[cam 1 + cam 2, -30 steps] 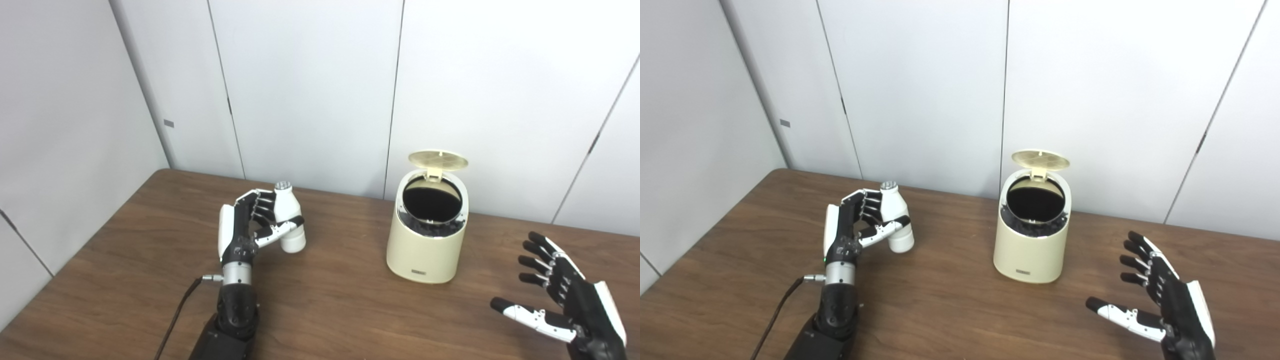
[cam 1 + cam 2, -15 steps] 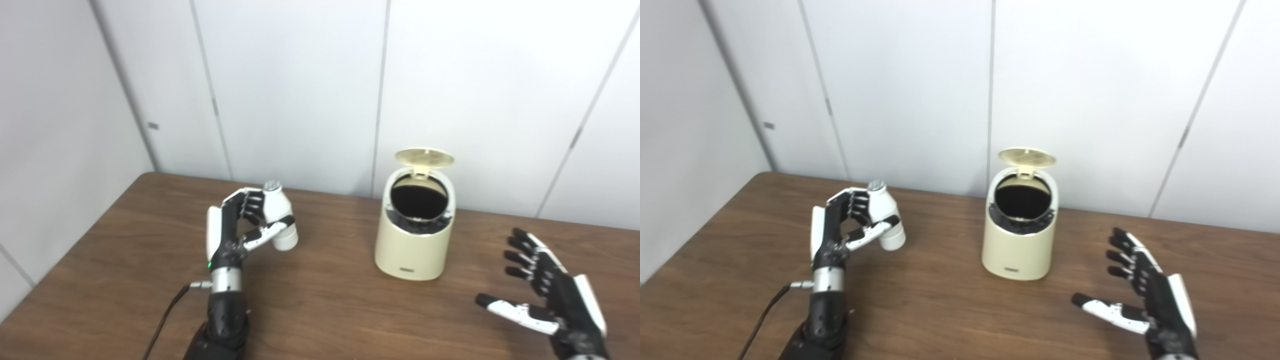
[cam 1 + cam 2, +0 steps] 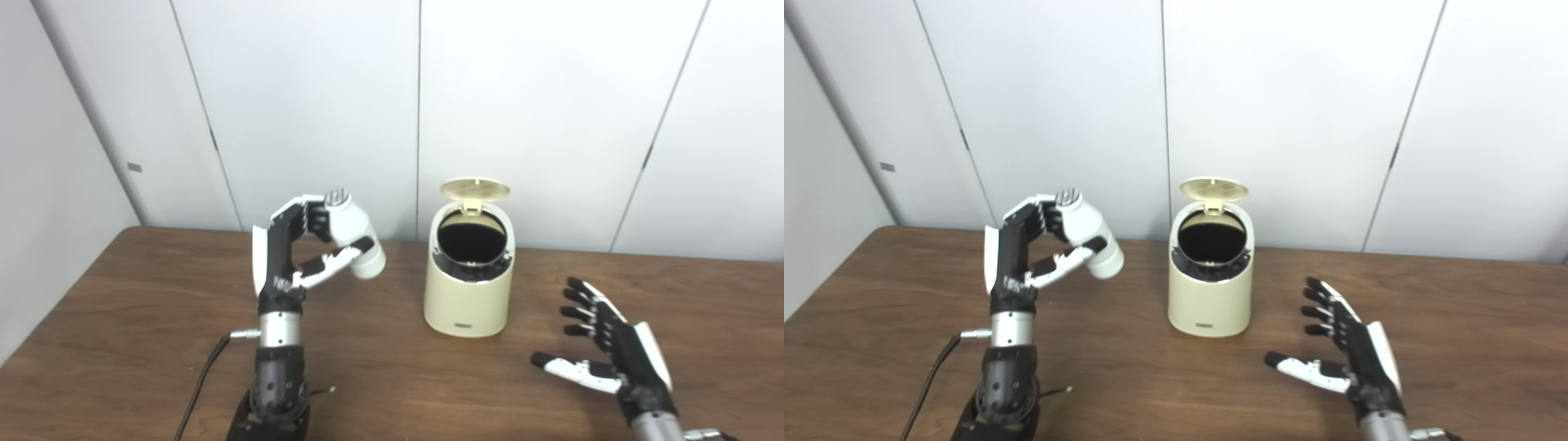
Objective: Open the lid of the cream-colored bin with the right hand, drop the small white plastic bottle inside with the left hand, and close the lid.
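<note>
Over on the left, the left hand (image 3: 288, 257) has its fingers and thumb wrapped round the small white plastic bottle (image 3: 355, 236), held up off the table, tilted with its ribbed cap toward the wall, to the left of the cream-colored bin (image 3: 468, 288) and not yet above it. To my eye the job now is carrying it across: I'd bring the bottle right over the dark round mouth before loosening anything, keeping below and in front of the lid (image 3: 474, 188), which stands flipped up at the back on its hinge, so a knuckle doesn't knock it shut. On the right, the right hand (image 3: 612, 349) waits low near the table, fingers spread and holding nothing, well placed for closing the lid later. Everything sits on a brown wood-grain table (image 3: 141, 318) pushed against plain white wall panels (image 3: 306, 104); a thin black cable (image 3: 202, 392) trails by the left forearm.
</note>
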Motion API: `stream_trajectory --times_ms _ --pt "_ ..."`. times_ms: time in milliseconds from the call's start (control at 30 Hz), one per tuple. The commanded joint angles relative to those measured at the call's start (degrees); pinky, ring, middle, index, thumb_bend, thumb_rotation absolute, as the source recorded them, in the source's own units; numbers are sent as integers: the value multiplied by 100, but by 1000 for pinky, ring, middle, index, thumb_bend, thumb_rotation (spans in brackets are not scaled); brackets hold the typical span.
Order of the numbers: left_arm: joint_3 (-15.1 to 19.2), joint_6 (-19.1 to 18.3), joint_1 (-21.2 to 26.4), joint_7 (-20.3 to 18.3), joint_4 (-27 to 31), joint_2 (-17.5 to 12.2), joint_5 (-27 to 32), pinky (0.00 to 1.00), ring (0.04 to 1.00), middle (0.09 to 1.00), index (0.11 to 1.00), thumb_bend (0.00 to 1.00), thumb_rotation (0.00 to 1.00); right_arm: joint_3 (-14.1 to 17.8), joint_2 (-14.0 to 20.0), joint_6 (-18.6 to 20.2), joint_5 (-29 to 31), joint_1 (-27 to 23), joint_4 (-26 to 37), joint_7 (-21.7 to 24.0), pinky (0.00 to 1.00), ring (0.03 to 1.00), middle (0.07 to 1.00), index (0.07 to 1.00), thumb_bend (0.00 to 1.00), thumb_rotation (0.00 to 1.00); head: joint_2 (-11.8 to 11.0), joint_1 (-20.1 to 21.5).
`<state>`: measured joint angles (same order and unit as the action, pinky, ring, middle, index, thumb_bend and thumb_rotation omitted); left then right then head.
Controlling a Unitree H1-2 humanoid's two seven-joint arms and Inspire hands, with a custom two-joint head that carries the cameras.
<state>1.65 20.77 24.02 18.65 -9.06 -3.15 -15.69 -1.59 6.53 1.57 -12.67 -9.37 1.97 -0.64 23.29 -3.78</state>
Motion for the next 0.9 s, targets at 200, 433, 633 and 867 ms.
stream_trajectory --times_ms 200,433,633,867 --pt "-267 305 712 -197 4 82 -243 373 433 477 511 503 0 -39 -90 -348 -95 -220 -23 -222 690 782 849 856 740 192 -57 123" --pt "-465 498 1098 -374 -291 139 -179 349 420 473 517 503 0 -71 -156 -472 -132 -266 -185 -318 694 781 848 852 734 183 -102 247" --pt "-668 609 1346 -350 -506 196 -64 351 427 474 500 505 0 -79 -203 -534 -125 -301 -274 -373 680 786 852 851 732 190 -125 324" --pt "-854 613 1439 -255 -691 229 81 356 427 467 510 504 0 -85 -245 -598 -102 -321 -288 -392 685 790 860 855 743 230 -117 408"
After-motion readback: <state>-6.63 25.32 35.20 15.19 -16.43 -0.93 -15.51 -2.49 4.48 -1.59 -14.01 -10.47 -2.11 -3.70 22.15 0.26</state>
